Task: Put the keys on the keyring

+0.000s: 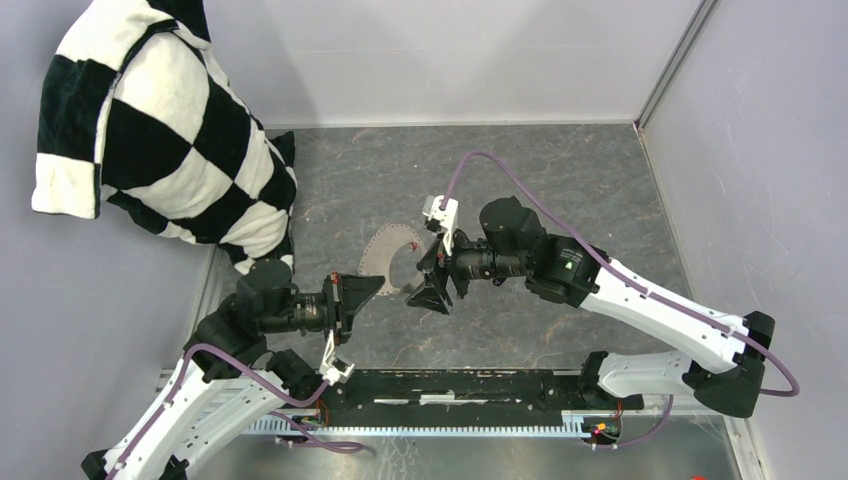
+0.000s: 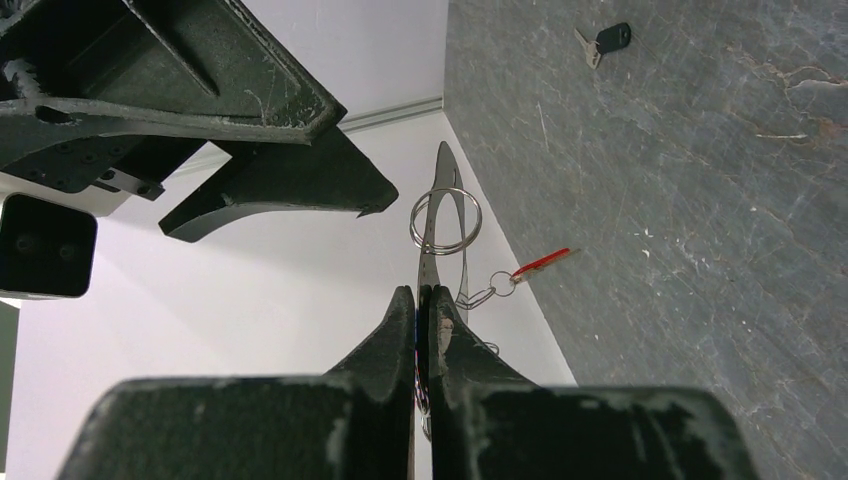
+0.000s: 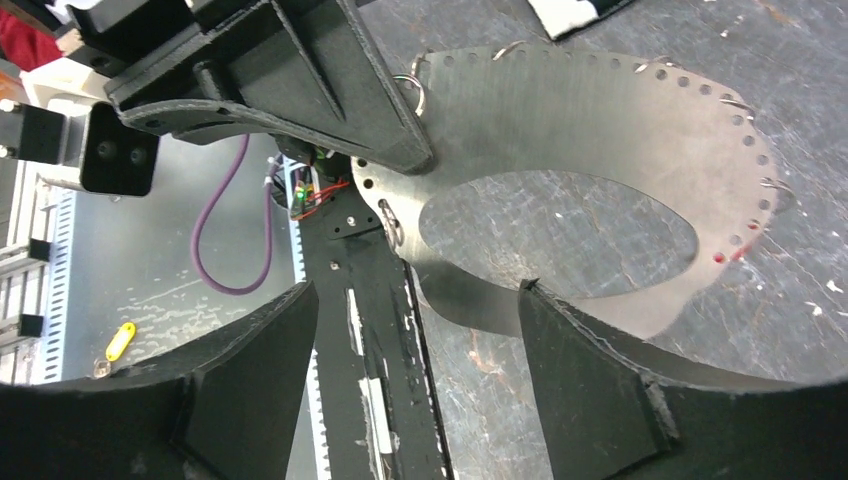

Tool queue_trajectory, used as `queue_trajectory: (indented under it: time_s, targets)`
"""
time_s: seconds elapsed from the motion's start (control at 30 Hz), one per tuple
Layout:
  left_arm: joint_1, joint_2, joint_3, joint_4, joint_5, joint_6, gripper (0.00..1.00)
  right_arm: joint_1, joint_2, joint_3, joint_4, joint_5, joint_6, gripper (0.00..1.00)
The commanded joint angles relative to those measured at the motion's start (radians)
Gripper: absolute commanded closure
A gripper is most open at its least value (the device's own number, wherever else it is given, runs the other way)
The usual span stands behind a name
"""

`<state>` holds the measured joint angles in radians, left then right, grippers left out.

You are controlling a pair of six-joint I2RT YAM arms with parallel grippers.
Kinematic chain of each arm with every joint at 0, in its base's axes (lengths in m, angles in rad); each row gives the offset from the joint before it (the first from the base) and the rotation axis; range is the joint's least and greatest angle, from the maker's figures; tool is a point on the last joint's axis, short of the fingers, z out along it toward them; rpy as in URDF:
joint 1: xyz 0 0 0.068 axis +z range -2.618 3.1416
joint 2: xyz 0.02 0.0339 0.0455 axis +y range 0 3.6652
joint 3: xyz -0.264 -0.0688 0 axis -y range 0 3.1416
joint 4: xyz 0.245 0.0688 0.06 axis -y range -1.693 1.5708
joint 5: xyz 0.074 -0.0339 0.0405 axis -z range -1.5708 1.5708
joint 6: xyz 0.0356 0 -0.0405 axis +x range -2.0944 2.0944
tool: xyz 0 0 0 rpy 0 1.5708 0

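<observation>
While the left gripper [image 2: 420, 296] pinches the keyring [image 3: 600, 110], red key [image 2: 540, 262] apparently on, the right gripper [image 3: 415, 295] gapes; black key [image 2: 605, 42] lies loose at one o'clock.

Top view. Your clear lane is the bare far half of the table [image 1: 540, 170], from the back wall [image 1: 450, 60] down to the right arm [image 1: 650, 300]. The checkered cloth [image 1: 170, 140] blocks the far left corner. At centre the keyring [image 3: 600, 110], clamped edge-on in the left gripper [image 2: 417, 300], fills the space before the right gripper [image 1: 428, 290], whose fingers stand apart. The black key [image 2: 610, 40] lies on open table, well apart.
</observation>
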<state>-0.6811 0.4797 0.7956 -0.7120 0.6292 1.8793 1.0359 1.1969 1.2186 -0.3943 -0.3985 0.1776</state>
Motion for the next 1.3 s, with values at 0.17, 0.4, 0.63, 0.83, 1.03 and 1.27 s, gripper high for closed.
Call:
queue_trajectory:
  time_s: [0.17,0.4,0.63,0.83,1.03,1.27]
  targets:
    - [0.0,-0.034,0.025,-0.027,0.021,-0.002,0.98,0.0,-0.071,0.011,0.012,0.07,0.005,0.15]
    - [0.0,-0.033,0.033,-0.052,0.026,0.017,0.98,0.0,-0.074,0.01,0.063,0.072,-0.02,0.21]
    - [-0.001,-0.023,0.047,-0.052,0.023,-0.009,0.98,0.0,-0.091,0.063,0.017,0.11,-0.106,0.14]
    - [0.0,-0.008,0.045,-0.052,0.017,-0.015,0.98,-0.001,-0.109,0.031,0.025,0.126,-0.095,0.16]
    - [0.0,0.003,0.056,-0.018,-0.027,-0.086,0.98,-0.008,-0.161,-0.024,0.075,0.12,-0.017,0.16]
    - [0.0,0.021,0.07,0.069,-0.081,-0.269,0.98,-0.058,-0.211,-0.081,0.137,0.041,0.126,0.16]
